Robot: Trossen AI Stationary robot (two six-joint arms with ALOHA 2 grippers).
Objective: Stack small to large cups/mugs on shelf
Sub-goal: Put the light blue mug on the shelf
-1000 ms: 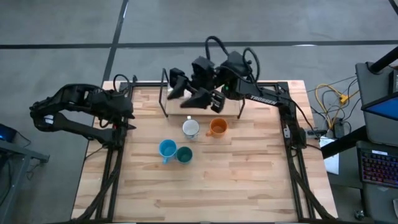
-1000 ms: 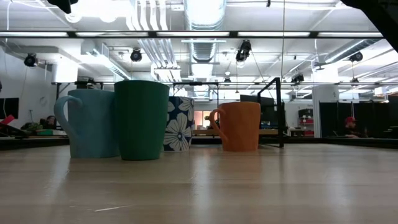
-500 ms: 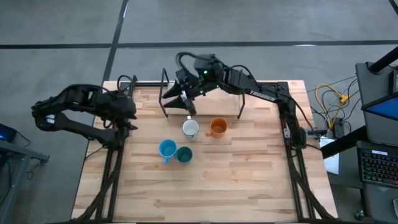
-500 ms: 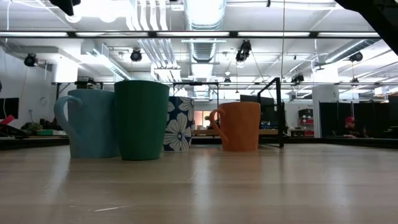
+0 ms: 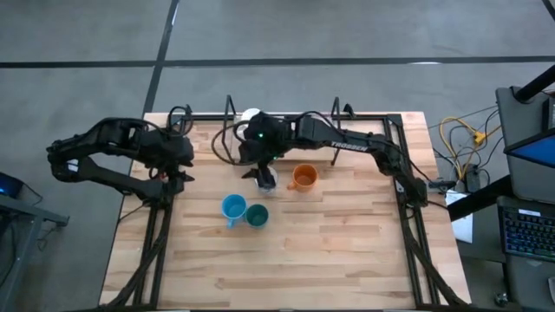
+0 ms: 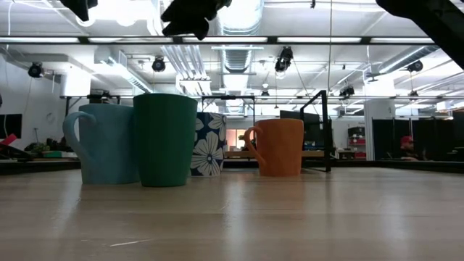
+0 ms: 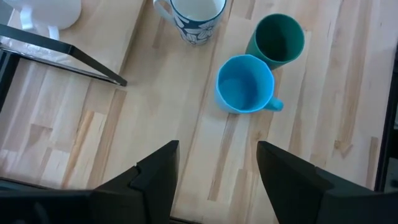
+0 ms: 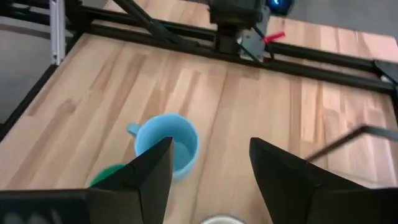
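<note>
On the wooden table [image 5: 286, 251], four mugs stood in the middle area. The light blue mug [image 5: 232, 207] and the dark teal-green cup [image 5: 257, 215] were side by side, touching or very nearly so. The orange mug [image 5: 303, 177] stood apart from them, nearer the far edge. The white mug with a blue flower pattern [image 6: 209, 143] stood between the orange mug and the blue-and-green pair; from overhead it was mostly covered by the right arm.

At the far edge of the table stood the shelf [image 5: 334, 149], its black wire frame and upright loops visible around the right arm. One white cup [image 5: 251, 113] sat at the shelf's left end, seen also in the left wrist view as a white cup on the plank [image 7: 53, 11].

The right gripper [image 5: 262, 173] hung directly above the flower-pattern mug, just in front of the shelf. Its fingers [image 8: 146, 171] were parted, with nothing between them, and the blue mug and a white rim showed below them.

The left gripper [image 5: 180, 159] waited at the table's left side, well apart from the mugs. Its fingers [image 7: 158, 171] were likewise spread and empty, looking down on the blue, green and flower-pattern mugs.

From table height the blue, green, flower-pattern and orange mugs all stood upright.
</note>
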